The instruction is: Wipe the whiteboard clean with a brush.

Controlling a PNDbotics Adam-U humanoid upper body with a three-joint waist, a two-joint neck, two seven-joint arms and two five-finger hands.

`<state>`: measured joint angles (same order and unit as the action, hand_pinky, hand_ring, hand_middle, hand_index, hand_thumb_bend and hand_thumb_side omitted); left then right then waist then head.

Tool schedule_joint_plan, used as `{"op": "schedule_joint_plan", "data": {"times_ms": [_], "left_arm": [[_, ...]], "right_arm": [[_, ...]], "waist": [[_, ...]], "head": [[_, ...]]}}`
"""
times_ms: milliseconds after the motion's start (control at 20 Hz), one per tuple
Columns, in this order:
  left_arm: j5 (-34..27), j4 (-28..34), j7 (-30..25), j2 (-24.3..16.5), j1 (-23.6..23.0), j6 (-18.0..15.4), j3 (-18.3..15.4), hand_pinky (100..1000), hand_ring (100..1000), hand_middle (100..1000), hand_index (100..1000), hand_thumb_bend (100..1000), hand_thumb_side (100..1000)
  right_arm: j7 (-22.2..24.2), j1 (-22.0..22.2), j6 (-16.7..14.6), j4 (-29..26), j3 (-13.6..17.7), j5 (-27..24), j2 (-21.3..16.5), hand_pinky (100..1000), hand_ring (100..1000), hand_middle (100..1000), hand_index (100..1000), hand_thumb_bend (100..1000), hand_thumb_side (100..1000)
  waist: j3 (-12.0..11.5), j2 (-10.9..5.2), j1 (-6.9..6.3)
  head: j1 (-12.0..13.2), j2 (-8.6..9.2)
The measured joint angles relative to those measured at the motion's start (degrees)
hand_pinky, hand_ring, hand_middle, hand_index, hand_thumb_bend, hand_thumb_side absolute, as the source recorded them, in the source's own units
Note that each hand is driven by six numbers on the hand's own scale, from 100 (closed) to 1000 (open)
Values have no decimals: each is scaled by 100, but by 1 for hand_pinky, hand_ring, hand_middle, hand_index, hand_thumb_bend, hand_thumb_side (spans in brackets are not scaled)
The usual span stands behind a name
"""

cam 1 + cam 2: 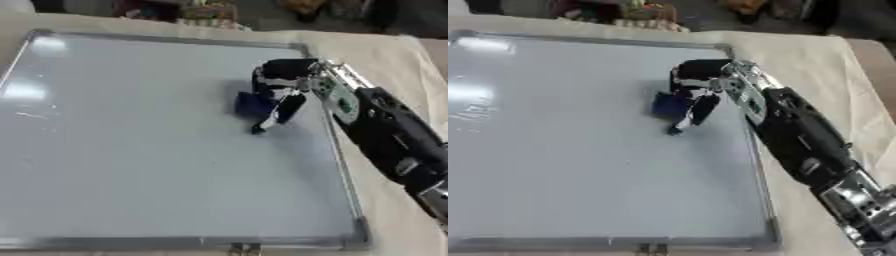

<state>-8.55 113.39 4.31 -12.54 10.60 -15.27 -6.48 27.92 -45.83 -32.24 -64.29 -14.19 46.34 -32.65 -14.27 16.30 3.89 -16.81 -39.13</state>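
Note:
A large whiteboard (131,150) with a silver frame lies flat and fills most of both views. Its surface looks plain grey-white, with only faint smudges near the left edge. My right hand (282,82) reaches in from the right over the board's upper right part. Its fingers curl down round a dark blue brush (253,105) that rests on the board. One finger points down to the surface just below the brush. My left hand is in neither view.
A cream cloth (385,55) covers the table round the board. Some coloured clutter (206,12) lies beyond the far edge. A small metal clip (245,248) sits on the board's near frame.

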Motion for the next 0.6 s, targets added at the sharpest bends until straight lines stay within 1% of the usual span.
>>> {"op": "schedule_joint_plan", "data": {"times_ms": [50, 100, 250, 350, 450, 500, 550, 600], "left_arm": [[0, 0, 0, 0, 0, 0, 0, 371, 428, 432, 489, 100, 902], [0, 0, 0, 0, 0, 0, 0, 371, 428, 432, 489, 100, 901], [1, -1, 1, 0, 0, 1, 0, 371, 428, 432, 489, 100, 901], [2, -1, 1, 0, 0, 1, 0, 371, 428, 432, 489, 100, 901], [3, -2, 1, 1, 0, 1, 0, 371, 428, 432, 489, 100, 900], [3, -2, 1, 1, 0, 1, 0, 371, 428, 432, 489, 100, 901], [3, -2, 1, 1, 0, 1, 0, 371, 428, 432, 490, 100, 902], [3, -3, 1, 2, 0, 1, 0, 371, 428, 432, 490, 100, 903]], "right_arm": [[-14, 1, 5, -5, 0, 0, 0, 533, 546, 246, 305, 432, 568], [-29, 3, 9, -7, -1, 1, 0, 531, 544, 244, 306, 418, 593], [-101, 8, 28, -10, -2, 16, 0, 530, 543, 242, 307, 403, 597], [-154, 20, 39, -10, -2, 36, 0, 533, 544, 246, 311, 373, 590], [-195, 23, 48, -10, -2, 49, 0, 535, 543, 243, 313, 309, 556], [-214, 23, 50, -10, -2, 50, 0, 535, 540, 238, 302, 219, 493], [-226, 23, 51, -10, -2, 51, 1, 534, 537, 234, 294, 173, 451], [-229, 23, 51, -10, -2, 51, 1, 534, 536, 233, 286, 119, 385]], "waist": [[1, 0, 3], [1, 0, 8], [1, 0, 11], [1, 0, 11], [-1, 0, 11], [-3, 0, 11], [-7, 0, 11], [-11, 0, 11]], "head": [[0, 1], [0, 2], [1, 22], [1, 36], [1, 42], [1, 42], [0, 43], [0, 43]]}}
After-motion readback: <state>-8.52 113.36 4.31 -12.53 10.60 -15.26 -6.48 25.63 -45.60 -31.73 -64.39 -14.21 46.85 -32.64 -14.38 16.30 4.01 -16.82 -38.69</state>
